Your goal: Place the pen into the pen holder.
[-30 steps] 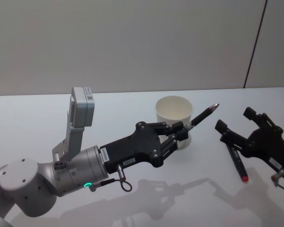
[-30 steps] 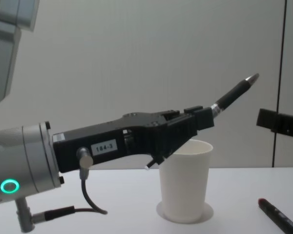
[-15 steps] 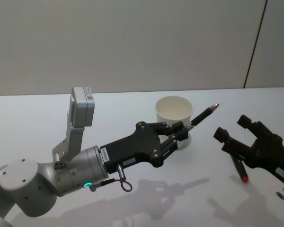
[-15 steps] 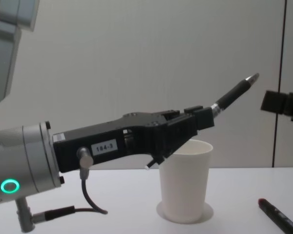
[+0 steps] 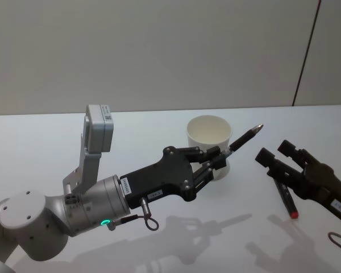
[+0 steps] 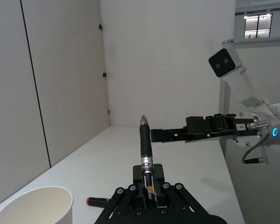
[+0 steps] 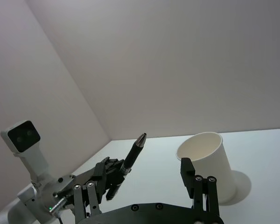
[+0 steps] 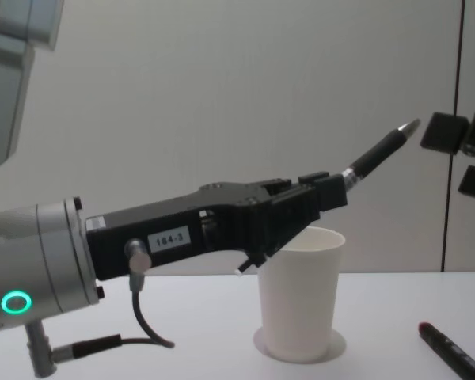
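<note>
Entry. Your left hand (image 5: 219,158) was clamped on the pen (image 5: 245,137) by its lower end, with the point slanting up and to the right. The pen holder (image 5: 196,142) stood upright toward the far edge of the tabletop (image 5: 45,148), roughly midway along it. The left hand's fingers were just above its near rim. Your right hand (image 5: 274,151) hung raised on the right, spread wide and holding nothing, its tips close to the pen's point. A second, red-tipped pen (image 5: 288,203) lay flat below it, toward the right edge.

Risks, as judged:
- The pen sat far from vertical and reached out past the rim's right side. Letting go here would likely drop it outside (or topple the pen holder, which looks light).
- Lowering without re-angling could catch the rim.
- The right hand could also knock the point and twist the pen in your grip.
</note>
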Motion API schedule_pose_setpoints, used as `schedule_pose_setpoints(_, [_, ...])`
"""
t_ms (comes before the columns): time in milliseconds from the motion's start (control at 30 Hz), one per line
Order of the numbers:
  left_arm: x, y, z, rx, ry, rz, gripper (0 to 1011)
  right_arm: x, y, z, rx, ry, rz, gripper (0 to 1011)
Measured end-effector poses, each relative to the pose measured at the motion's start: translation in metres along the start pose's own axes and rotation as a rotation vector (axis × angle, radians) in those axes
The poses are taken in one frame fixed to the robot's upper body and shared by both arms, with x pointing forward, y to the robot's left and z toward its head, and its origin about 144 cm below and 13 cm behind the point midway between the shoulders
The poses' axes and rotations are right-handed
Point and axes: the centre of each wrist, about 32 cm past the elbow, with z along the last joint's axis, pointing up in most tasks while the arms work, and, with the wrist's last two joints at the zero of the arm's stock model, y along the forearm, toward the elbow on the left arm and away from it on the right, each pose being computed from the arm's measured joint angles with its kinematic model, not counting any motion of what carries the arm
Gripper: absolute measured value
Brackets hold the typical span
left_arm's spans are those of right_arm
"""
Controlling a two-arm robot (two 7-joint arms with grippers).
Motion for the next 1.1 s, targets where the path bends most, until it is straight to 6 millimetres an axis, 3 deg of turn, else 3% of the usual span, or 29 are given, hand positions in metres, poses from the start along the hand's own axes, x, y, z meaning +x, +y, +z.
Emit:
schedule_pose_setpoints(433, [0.0, 0.0, 0.0, 0.0, 0.0, 0.0, 140, 0.002, 0.016, -0.007, -0.007, 0.142, -0.013, 1002])
schedule_pose_setpoints(1100, [0.0, 0.0, 0.0, 0.0, 0.0, 0.0, 140, 0.002, 0.049, -0.015, -0.03, 0.205, 0.039, 1001])
